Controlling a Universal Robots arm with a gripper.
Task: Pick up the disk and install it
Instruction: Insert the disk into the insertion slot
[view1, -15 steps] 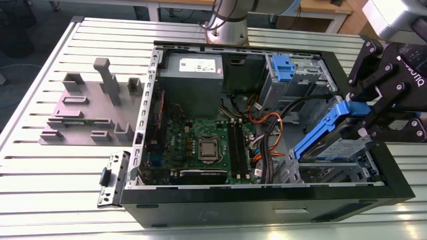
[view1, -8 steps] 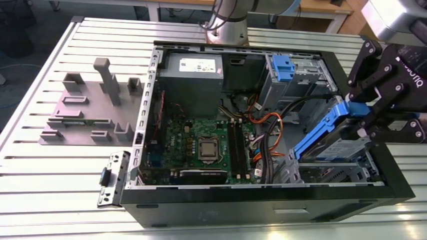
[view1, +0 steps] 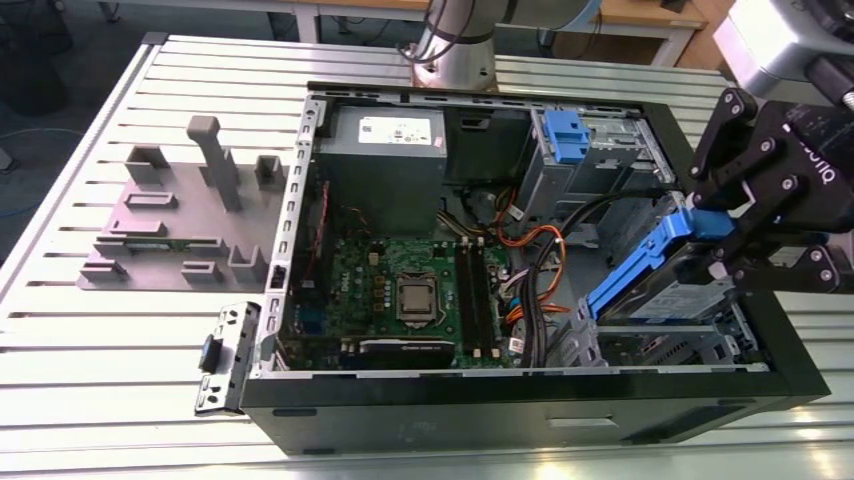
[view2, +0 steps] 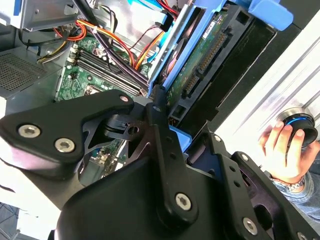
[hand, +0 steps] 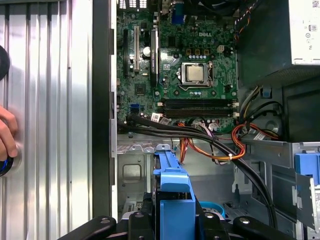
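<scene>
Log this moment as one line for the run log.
tool: shut on disk | disk: tilted, lower end in the drive bay of the open computer case | hand: on a knob beside the case

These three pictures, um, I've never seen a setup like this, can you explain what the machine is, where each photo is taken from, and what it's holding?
It is one robot arm working over an open computer case on a ribbed metal table. The exterior view looks from off the arm; both wrist views ride on the arm. The black gripper is clamped on the disk, a hard drive in a blue caddy, tilted above the drive bay at the exterior view's right. Inside lie the green motherboard and a grey power supply. A grey plastic fixture sits beside the case. A person's hand rests on a round knob on the table.
</scene>
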